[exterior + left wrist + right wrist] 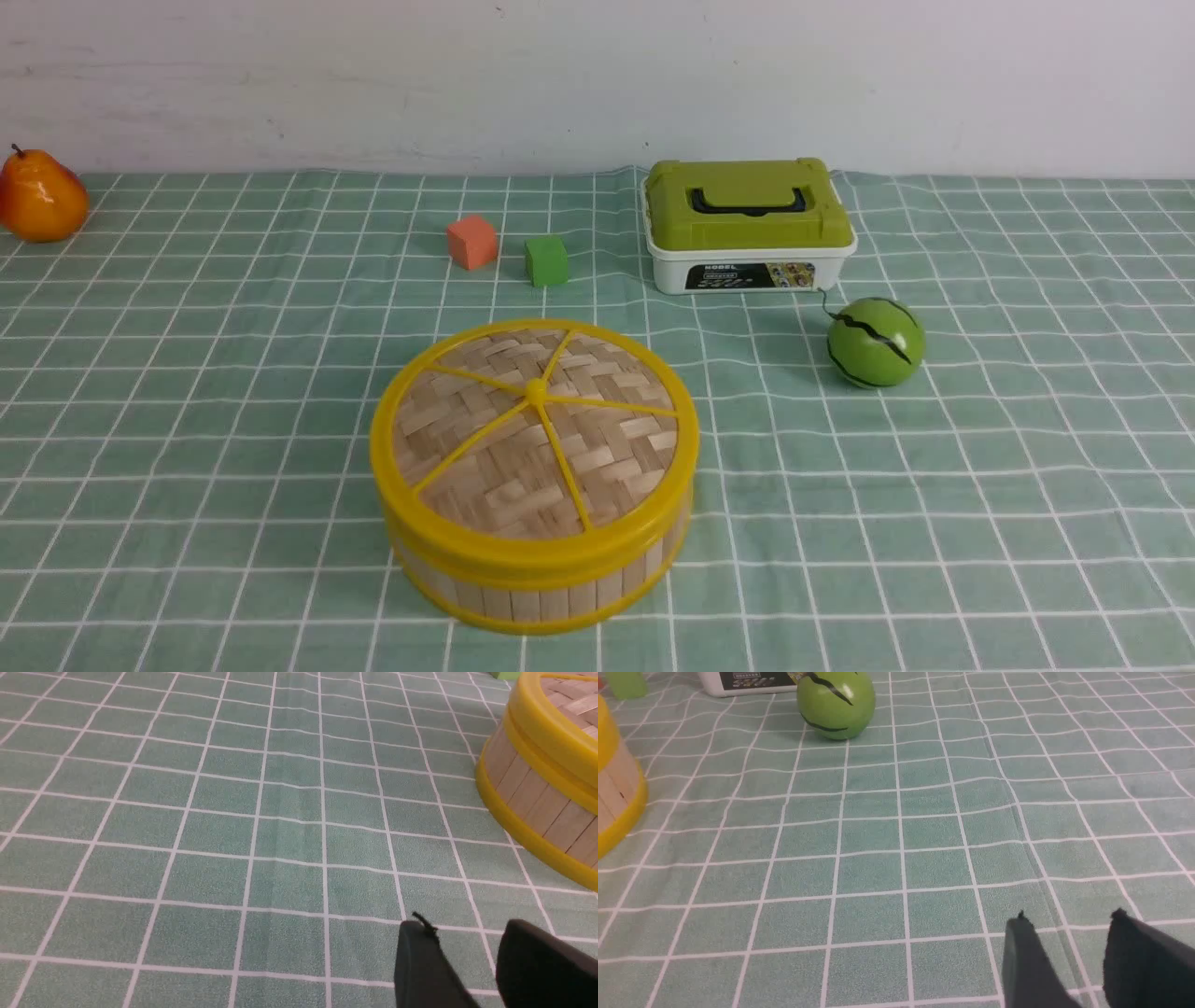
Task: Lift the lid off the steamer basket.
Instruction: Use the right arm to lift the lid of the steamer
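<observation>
The steamer basket (532, 583) stands on the green checked cloth in front of me, a little left of centre. The lid (532, 439) sits flat on it, woven bamboo with a yellow rim and yellow spokes. Neither gripper shows in the front view. In the left wrist view my left gripper (467, 931) is open and empty over bare cloth, with the basket (532, 798) and the lid's rim (546, 732) some way off. In the right wrist view my right gripper (1069, 924) is open and empty over cloth, with the basket's wall (614, 793) at the frame's edge.
A white box with an olive-green top (747, 224) stands behind the basket to the right. A green toy melon (875, 342) lies before it and also shows in the right wrist view (836, 702). An orange cube (470, 242), a green cube (545, 259) and a pear (39, 196) lie further back.
</observation>
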Controlling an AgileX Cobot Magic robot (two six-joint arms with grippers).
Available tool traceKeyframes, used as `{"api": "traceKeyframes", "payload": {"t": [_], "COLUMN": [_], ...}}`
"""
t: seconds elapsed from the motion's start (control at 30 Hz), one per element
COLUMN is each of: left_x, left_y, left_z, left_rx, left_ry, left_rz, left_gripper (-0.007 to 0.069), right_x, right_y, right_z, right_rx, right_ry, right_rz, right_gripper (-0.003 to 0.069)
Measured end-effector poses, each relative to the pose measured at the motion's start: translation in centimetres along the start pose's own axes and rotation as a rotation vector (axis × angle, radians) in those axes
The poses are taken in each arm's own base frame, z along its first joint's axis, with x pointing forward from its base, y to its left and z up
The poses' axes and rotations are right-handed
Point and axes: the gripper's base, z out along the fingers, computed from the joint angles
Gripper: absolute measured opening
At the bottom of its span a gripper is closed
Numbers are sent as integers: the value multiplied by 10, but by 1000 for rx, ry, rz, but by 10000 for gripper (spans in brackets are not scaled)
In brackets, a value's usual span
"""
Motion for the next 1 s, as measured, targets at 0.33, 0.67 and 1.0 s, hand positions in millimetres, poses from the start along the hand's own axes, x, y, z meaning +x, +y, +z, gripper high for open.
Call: {"api": "traceKeyframes", "payload": {"t": [0.33, 0.67, 1.0], "left_x": [0, 0, 0], "left_y": [0, 0, 0], "left_z": [0, 0, 0], "left_rx": [0, 0, 0], "left_ry": [0, 0, 0], "left_rz": [0, 0, 0], "left_gripper": [239, 239, 239], "right_x": [0, 0, 0], "right_y": [0, 0, 0], "right_z": [0, 0, 0], "right_rx": [0, 0, 0], "right_ry": [1, 1, 1], "right_rz": [0, 0, 0], "right_gripper": [227, 237, 238]}}
